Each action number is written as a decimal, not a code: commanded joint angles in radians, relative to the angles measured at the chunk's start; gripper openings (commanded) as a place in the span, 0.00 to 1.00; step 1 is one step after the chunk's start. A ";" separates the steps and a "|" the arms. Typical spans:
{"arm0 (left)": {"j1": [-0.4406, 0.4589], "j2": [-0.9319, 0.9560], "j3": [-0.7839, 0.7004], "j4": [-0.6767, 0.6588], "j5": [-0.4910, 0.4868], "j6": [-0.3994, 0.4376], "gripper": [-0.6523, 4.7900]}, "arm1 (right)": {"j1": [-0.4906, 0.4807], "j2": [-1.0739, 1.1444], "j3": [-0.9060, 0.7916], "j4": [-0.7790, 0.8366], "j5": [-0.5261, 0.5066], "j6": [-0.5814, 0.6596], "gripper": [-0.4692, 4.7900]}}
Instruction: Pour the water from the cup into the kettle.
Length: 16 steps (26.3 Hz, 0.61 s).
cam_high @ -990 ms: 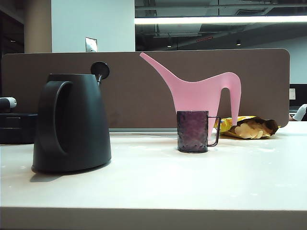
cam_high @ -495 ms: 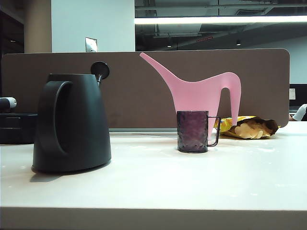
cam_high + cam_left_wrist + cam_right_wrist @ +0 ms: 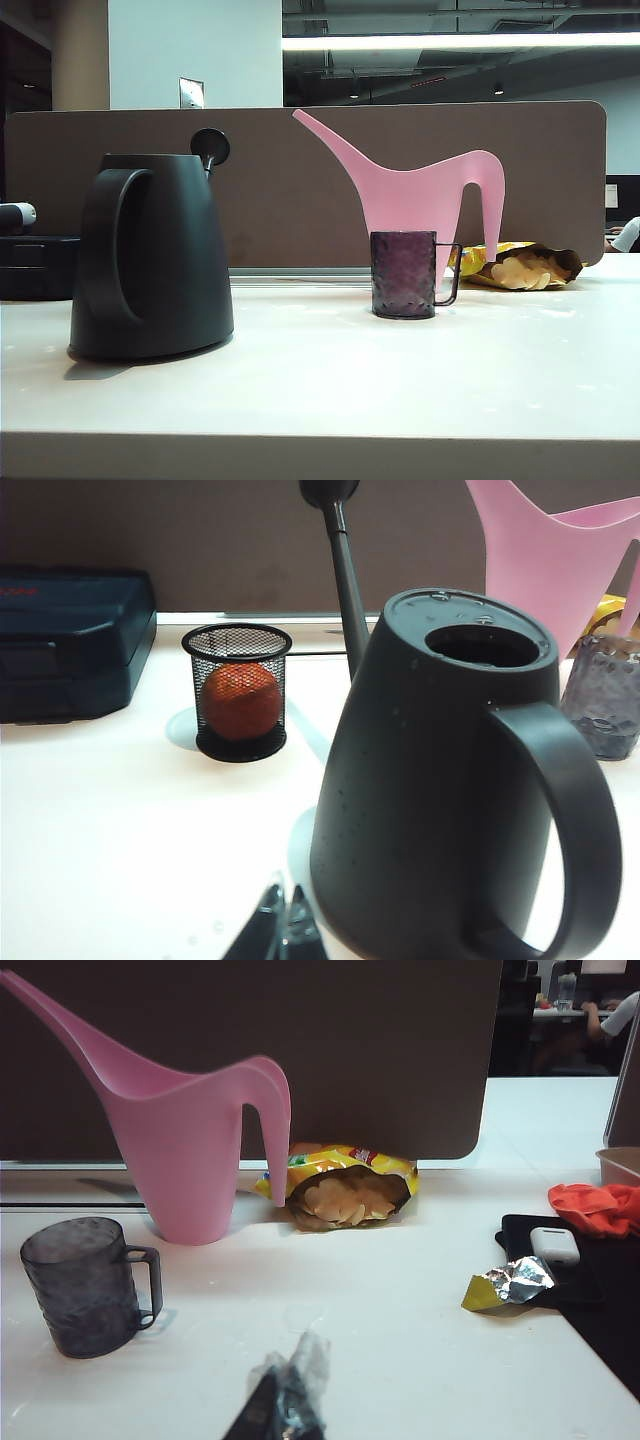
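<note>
On the table: 1 kettle [image 3: 150, 260], 1 cup [image 3: 404, 274], 1 pink watering can [image 3: 425, 195], 1 open chip bag [image 3: 345, 1193], 1 mesh pot [image 3: 238, 692] with 1 orange ball [image 3: 240, 700], 1 dark case [image 3: 70, 640], 1 foil wrapper [image 3: 508, 1285], 1 orange cloth [image 3: 597, 1207]. 2 grippers show: left gripper [image 3: 281, 932], right gripper [image 3: 283, 1400].
</note>
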 commanded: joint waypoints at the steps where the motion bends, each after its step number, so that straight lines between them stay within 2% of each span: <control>1: 0.000 0.001 0.005 0.007 0.084 -0.006 0.11 | 0.002 0.045 0.071 -0.033 -0.003 -0.001 0.08; 5: 0.000 0.001 0.005 0.007 0.174 -0.006 0.11 | 0.002 0.153 0.169 -0.070 -0.064 -0.001 0.08; 11: 0.000 0.001 0.006 0.008 0.231 -0.007 0.11 | 0.003 0.348 0.322 -0.112 -0.156 -0.001 0.08; 12: 0.000 0.001 0.006 0.008 0.241 -0.006 0.11 | 0.003 0.380 0.344 -0.118 -0.165 -0.001 0.10; 15: 0.000 0.001 0.005 0.007 0.269 -0.007 0.11 | 0.003 0.479 0.401 -0.114 -0.216 -0.001 0.28; 16: 0.000 0.001 0.005 0.007 0.282 -0.008 0.11 | 0.004 0.532 0.425 -0.105 -0.263 -0.001 0.33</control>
